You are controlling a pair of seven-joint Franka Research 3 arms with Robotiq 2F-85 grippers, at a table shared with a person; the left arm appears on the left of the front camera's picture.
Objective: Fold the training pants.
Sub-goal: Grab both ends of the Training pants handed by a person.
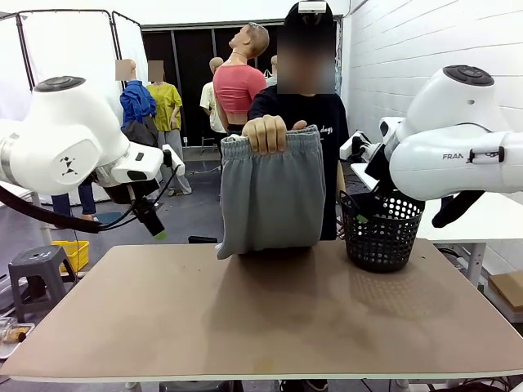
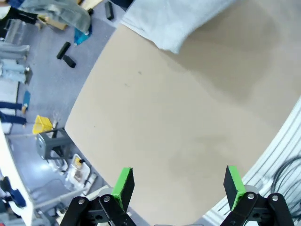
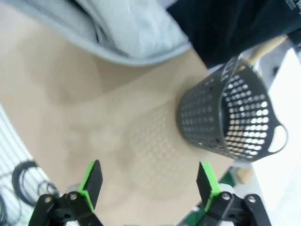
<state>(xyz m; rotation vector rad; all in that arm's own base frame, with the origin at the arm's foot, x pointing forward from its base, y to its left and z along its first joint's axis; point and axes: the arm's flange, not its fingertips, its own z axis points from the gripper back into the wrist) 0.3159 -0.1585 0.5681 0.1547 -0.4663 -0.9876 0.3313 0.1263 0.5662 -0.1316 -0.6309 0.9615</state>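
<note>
The light grey training pants [image 1: 272, 194] hang folded over from a person's hand [image 1: 266, 133] at the far side, their lower edge touching the table [image 1: 245, 318]. The same grey cloth appears at the top of the left wrist view [image 2: 174, 21] and the right wrist view [image 3: 117, 28]. My left gripper [image 2: 178, 184] is open above the bare tabletop, well short of the pants. My right gripper [image 3: 148, 179] is open too, over the table beside the black basket [image 3: 230, 120]. Nothing lies between either pair of green pads.
A black perforated basket [image 1: 380, 231] stands at the table's far right. The left arm [image 1: 73, 147] and right arm [image 1: 458, 147] are raised at the sides. A grey stool [image 1: 37, 269] and yellow crate [image 1: 73, 253] sit on the floor at left.
</note>
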